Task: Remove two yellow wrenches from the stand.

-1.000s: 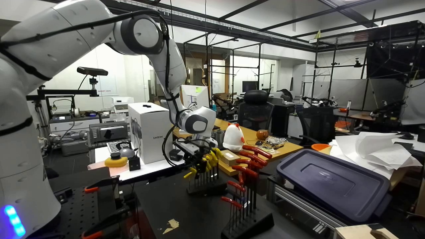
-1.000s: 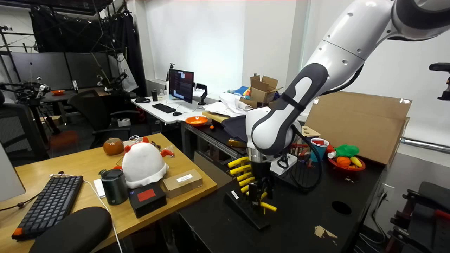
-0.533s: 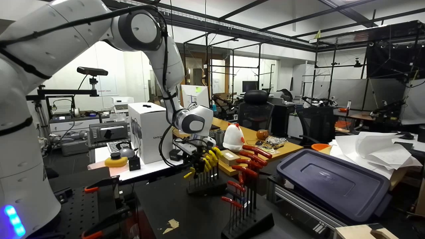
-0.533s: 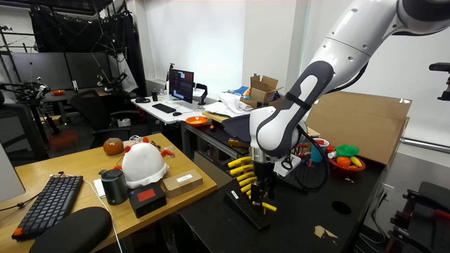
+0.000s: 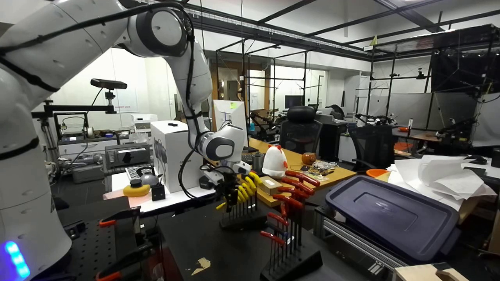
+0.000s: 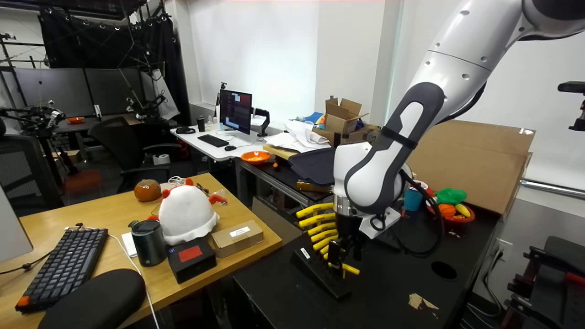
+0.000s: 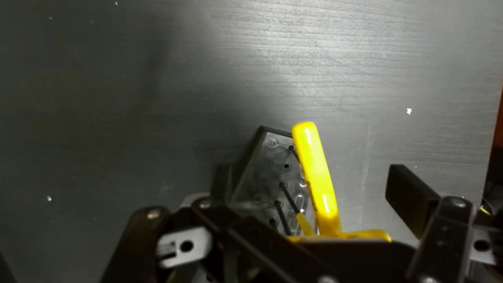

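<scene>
Gripper (image 7: 312,184), one, black: shown across the lower part of the wrist view, its fingers (image 7: 410,200) spread wide, a gap being left on either side of the yellow wrench (image 7: 317,173) framed between them. The shank of that wrench is seated in a hole near the upper end of the stand (image 7: 263,173), just below center in the same view. Yellow wrenches (image 6: 323,236), one set: held upright by the stand in a fanned row, low and right of center in an exterior view, the lower handles partly covered by the gripper. Black table (image 6: 388,292), one: the stand is borne on it. Red-handled tools (image 5: 288,201), one set: racked in a second dark stand (image 5: 302,263), lower middle of an exterior view. Dark-blue plastic case (image 5: 390,214), one: set at a slant, right side of that frame. White plush toy (image 6: 187,212), one: placed on a wooden desk (image 6: 105,214), left of center in an exterior view, with a cardboard box (image 6: 237,238) just beside it. Keyboard (image 6: 64,269), one: laid lower left.
</scene>
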Controlling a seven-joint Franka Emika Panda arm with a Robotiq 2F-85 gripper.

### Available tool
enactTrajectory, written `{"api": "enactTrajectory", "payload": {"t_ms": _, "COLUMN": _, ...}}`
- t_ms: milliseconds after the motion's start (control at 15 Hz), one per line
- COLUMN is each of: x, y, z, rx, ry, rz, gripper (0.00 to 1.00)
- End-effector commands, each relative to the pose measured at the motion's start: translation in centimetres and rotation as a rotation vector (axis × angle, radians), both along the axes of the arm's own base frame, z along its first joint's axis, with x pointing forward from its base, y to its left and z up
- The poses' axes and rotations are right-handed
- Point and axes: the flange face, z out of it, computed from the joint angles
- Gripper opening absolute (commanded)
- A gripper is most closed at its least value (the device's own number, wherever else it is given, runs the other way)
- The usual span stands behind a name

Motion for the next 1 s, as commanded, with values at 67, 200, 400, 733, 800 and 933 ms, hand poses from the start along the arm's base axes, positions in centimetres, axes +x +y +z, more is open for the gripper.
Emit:
{"api": "enactTrajectory", "payload": {"t_ms": 67, "x": -1.59, "y": -0.47, "z": 1.24, "rx": -0.035, "ry": -0.045, "rz": -0.062, "gripper": 1.0}}
{"api": "enactTrajectory", "payload": {"t_ms": 200, "x": -1.69, "y": -0.52, "z": 1.37, "rx": -0.041, "ry": -0.06, "rz": -0.069, "gripper": 1.0}}
{"api": "enactTrajectory", "payload": {"t_ms": 400, "x": -1.51, "y": -0.48, "z": 1.29, "rx": -0.044, "ry": -0.068, "rz": -0.056, "gripper": 1.0}}
{"api": "enactTrajectory", "payload": {"t_ms": 733, "x": -1.39, "y": -0.04, "z": 1.2, "rx": -0.034, "ry": -0.063, "rz": -0.03, "gripper": 1.0}}
{"api": "enactTrajectory", "payload": {"t_ms": 800, "x": -1.39, "y": 0.01, "z": 1.19, "rx": -0.034, "ry": -0.063, "rz": -0.028, "gripper": 1.0}}
{"api": "enactTrajectory", "payload": {"t_ms": 933, "x": -1.36, "y": 0.12, "z": 1.16, "rx": -0.033, "ry": -0.064, "rz": -0.025, "gripper": 1.0}}
